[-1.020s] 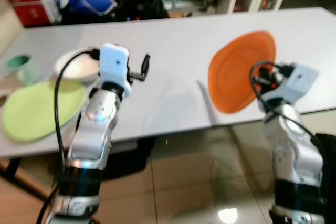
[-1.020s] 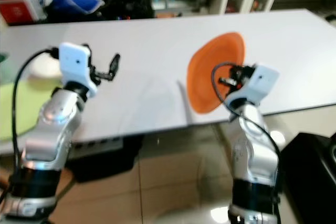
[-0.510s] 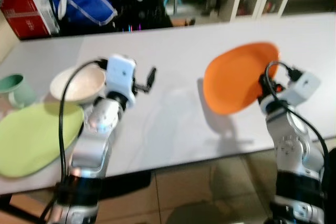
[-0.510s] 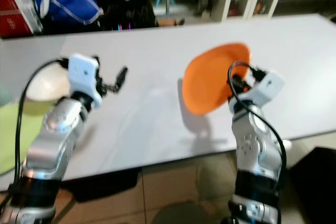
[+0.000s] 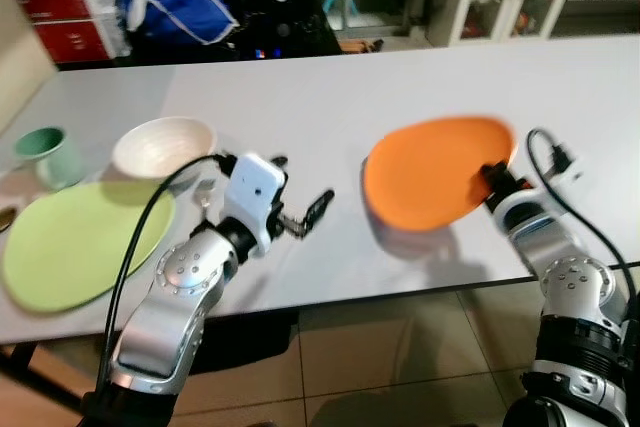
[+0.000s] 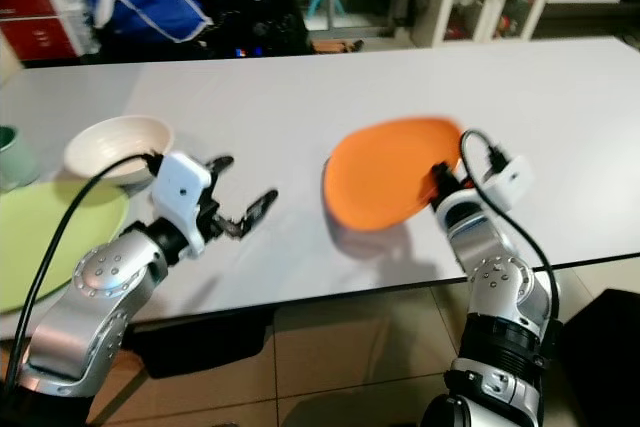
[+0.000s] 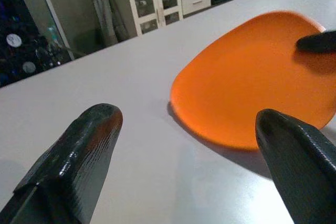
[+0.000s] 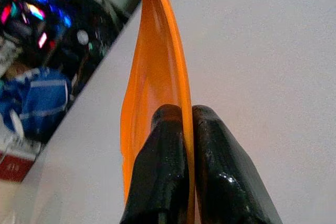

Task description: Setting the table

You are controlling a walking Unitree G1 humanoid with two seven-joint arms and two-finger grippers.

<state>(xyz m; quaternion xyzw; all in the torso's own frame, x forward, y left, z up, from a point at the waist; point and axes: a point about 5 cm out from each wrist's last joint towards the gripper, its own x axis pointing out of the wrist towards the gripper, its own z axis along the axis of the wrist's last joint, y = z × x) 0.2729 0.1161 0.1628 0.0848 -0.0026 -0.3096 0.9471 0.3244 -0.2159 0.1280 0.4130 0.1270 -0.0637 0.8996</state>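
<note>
The right gripper (image 8: 184,129) pinched the plate (image 5: 435,172) rim, plate reaching forward from its fingers; left gripper (image 7: 184,161) gaped wide beside it

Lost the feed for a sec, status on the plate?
Right gripper shut on orange plate rim, plate low over the table. Left gripper open, empty, beside it. Nothing under the plate.

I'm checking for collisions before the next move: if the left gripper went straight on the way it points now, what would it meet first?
Most likely the orange plate, which lies straight ahead between the open left gripper fingers, with bare table before it. The right gripper holds that plate by its rim. Depth is unclear.
</note>
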